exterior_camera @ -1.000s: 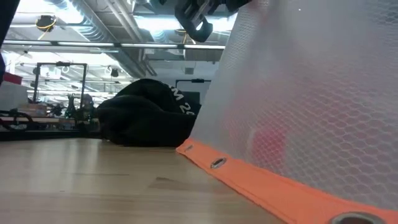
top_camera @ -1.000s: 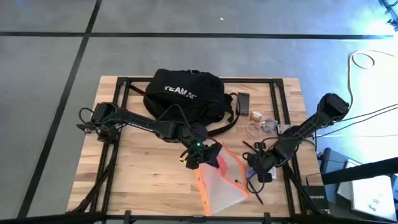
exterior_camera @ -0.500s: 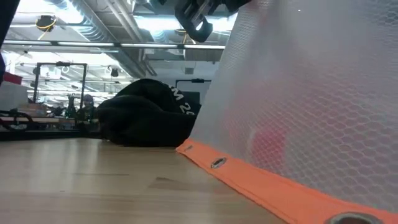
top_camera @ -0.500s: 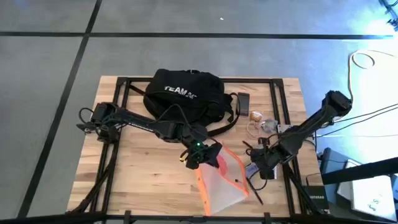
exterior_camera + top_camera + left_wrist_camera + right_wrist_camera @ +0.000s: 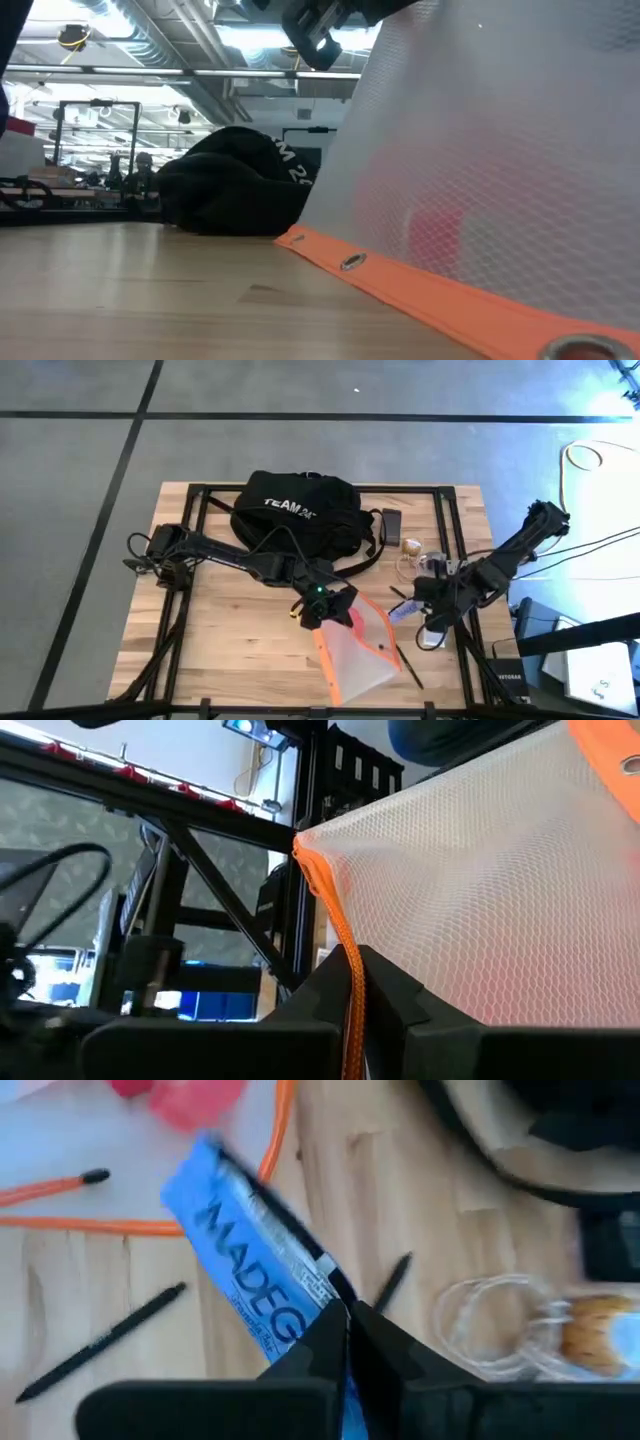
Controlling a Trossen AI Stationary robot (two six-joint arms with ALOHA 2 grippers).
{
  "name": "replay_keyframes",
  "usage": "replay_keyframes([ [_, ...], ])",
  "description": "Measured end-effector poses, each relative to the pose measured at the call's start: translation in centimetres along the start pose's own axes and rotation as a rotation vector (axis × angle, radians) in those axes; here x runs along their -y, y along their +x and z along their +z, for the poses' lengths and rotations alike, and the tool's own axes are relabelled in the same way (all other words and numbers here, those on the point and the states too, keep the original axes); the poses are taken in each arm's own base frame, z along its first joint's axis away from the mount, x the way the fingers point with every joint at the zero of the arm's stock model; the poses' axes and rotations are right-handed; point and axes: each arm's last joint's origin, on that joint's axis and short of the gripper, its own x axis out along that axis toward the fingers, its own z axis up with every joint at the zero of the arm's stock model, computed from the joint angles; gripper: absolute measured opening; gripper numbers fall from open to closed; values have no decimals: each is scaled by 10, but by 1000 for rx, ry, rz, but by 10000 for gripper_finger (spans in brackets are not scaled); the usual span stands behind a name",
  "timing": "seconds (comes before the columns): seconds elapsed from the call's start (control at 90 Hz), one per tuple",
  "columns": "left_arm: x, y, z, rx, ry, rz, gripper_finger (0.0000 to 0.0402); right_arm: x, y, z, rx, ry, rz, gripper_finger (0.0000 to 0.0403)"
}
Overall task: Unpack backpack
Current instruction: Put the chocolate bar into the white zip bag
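The black backpack (image 5: 297, 512) sits at the table's (image 5: 230, 630) far edge. Left pincer (image 5: 333, 612) pinches the mesh pouch's (image 5: 357, 650) orange trim — right pincer (image 5: 420, 615) grips a blue wrapper (image 5: 255, 1270).

Translucent mesh pouch (image 5: 355, 650) with orange trim, black pens (image 5: 408, 665) nearby on wooden table (image 5: 220, 640).

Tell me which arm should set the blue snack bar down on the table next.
Right. Its gripper is shut on the blue snack bar, just above bare table. The left gripper is busy pinching the mesh pouch.
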Motion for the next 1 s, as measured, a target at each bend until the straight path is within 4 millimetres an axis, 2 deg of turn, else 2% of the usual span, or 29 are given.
replay_keyframes([
  [0.156, 0, 0, 0, 0, 24, 1, 0, -7, -9, 19, 148, 20, -10, 0],
  [0.278, -1, -1, -1, -2, 26, 8, 0, -16, 0, 39, 189, 82, 20, 0],
  [0.367, -1, -1, -3, -6, 24, 9, 0, -26, 11, 51, 170, 26, 31, 0],
  [0.511, 0, -2, -5, -13, -10, -6, 0, -26, 23, 45, 39, -42, -138, 0],
  [0.656, 5, -2, -4, -15, -30, -56, 0, -11, 27, 33, 57, 143, -405, 12],
  [0.722, 7, -1, -2, -12, -34, -70, 0, -8, 31, 32, 61, 191, -416, 30],
  [0.8, 7, 0, 0, -8, -33, -73, 0, -9, 38, 27, 30, 139, -411, 64],
  [1.0, 7, 0, 0, -6, -9, -70, 0, 5, 73, 11, -2, 57, -469, 192],
])
